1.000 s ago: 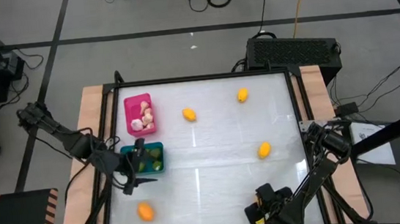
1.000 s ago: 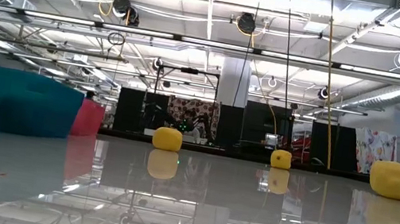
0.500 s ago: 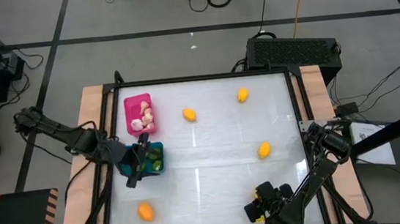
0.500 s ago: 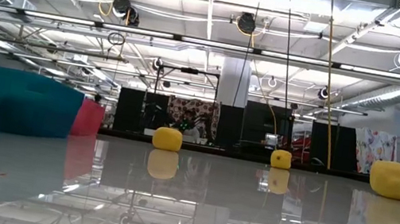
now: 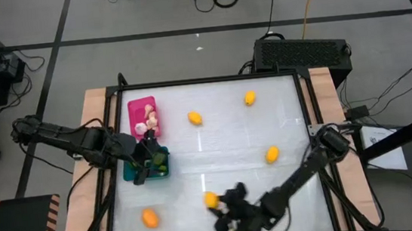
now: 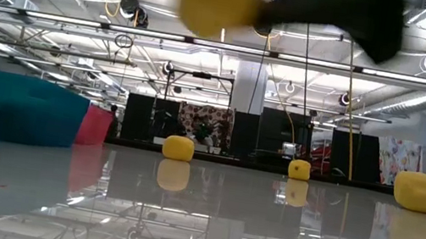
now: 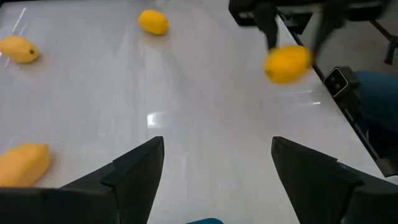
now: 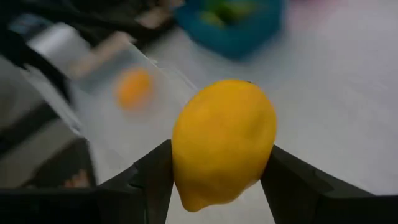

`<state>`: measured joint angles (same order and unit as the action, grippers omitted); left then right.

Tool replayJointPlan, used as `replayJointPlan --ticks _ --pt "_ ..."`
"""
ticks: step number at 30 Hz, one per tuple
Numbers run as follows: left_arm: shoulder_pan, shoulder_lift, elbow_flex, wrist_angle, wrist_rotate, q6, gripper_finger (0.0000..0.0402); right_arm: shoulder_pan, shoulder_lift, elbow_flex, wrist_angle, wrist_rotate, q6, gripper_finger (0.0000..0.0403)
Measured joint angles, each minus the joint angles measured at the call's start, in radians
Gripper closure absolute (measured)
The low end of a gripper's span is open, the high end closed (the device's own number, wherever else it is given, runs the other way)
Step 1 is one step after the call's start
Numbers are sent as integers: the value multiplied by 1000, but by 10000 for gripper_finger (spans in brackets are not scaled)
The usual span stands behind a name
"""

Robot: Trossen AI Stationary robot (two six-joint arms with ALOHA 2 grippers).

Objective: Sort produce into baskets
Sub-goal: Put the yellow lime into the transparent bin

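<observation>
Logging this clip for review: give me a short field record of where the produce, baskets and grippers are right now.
right gripper: shut on a yellow fruit, lifted above the table's near edge
left gripper: open, empty, over the teal basket
pink basket: holds pale bulbs
teal basket: holds green items
loose yellow fruits on table: three
clear basket: not made out

teal basket [image 8: 233, 25] blurred, clear bin [image 8: 118, 81] — smeared

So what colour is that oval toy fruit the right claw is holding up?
Yellow, seen best in the right wrist view: the oval toy fruit sits clamped in the right gripper.
</observation>
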<state>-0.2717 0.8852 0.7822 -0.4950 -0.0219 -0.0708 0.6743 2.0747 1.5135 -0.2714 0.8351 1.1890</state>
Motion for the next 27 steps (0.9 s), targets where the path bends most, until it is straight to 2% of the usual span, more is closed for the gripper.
replayJointPlan --ticks 2,5,8,11,17,23,27 --pt "4 0 0 0 3 0 98 -37 25 0 236 -34 -213 200" --pt "4 0 0 0 11 0 98 -81 74 0 563 -175 -457 200" --pt "3 0 0 -1 13 0 98 -112 133 0 824 -291 -581 200" --pt "3 0 0 -4 13 0 98 -132 198 17 954 -360 -642 200" --pt "3 0 0 -5 13 3 98 -158 326 187 867 -417 -701 200" --pt "4 0 0 1 13 8 98 -184 405 398 621 -446 -758 200" --pt "3 0 0 19 13 10 98 -195 435 489 536 -445 -779 200"
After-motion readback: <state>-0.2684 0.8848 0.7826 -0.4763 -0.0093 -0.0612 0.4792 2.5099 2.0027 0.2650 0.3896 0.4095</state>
